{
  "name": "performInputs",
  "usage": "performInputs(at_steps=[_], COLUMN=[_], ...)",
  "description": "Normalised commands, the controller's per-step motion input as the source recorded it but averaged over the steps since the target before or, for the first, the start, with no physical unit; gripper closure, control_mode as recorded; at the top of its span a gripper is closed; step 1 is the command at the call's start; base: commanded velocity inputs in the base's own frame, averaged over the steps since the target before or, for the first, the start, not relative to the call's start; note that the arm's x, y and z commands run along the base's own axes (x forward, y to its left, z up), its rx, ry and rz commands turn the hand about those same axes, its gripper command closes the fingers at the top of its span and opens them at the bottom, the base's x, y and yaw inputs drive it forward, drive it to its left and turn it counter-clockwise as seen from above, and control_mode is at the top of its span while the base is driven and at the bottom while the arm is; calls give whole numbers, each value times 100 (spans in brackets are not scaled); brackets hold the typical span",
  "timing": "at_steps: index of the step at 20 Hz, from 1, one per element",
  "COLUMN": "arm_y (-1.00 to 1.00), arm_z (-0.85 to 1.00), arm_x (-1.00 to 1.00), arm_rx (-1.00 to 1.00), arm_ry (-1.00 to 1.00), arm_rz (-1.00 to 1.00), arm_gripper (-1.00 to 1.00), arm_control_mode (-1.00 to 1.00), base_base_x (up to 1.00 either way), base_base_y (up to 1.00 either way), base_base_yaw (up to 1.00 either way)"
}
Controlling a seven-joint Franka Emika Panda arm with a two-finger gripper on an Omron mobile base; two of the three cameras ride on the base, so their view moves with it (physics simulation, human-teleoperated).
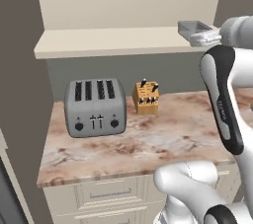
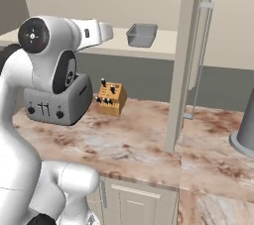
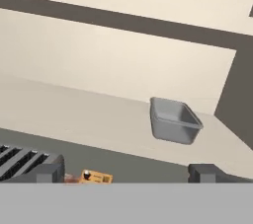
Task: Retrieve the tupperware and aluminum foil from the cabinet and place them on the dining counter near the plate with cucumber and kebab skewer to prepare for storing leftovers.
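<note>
The tupperware [image 3: 174, 120] is a grey open tub standing on the thick shelf board [image 3: 74, 119] of the cream-beige cabinet [image 1: 123, 1]. The tub is also visible in the base views [image 1: 196, 31] [image 2: 142, 35]. My gripper [image 3: 127, 173] is open, with nothing between its fingertips [image 3: 49, 172], and it faces the shelf a short way in front of the tub and to its left. In the right base view my hand [image 2: 101, 31] is level with the shelf, left of the tupperware. The aluminum foil, the plate and the dining counter are out of view.
Under the cabinet a pink-brown marbled countertop [image 1: 163, 141] carries a grey four-slot toaster [image 1: 95, 107] and a wooden knife block [image 1: 146, 98]. A tall beige panel with a metal handle [image 2: 186, 60] stands right of the shelf. A grey conical object [image 2: 245, 130] sits at far right.
</note>
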Motion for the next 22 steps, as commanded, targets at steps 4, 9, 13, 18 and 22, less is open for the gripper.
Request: performInputs(at_steps=[4,9,13,18,22], arm_y=[3,-1,-3,-22,-31], arm_z=[0,-2,-15,-29,-13], arm_x=[71,70,66,59,54], arm_rx=[1,6,11,16,11], arm_ry=[17,9,6,1,0], arm_rz=[0,0,0,-1,-4], arm_gripper=[-100,-100,-100,-100,-100], arm_control_mode=[-100,-100,-100,-100,-100], base_base_x=[0,0,0,0,0], base_base_y=[0,0,0,0,0], base_base_yaw=[0,0,0,0,0])
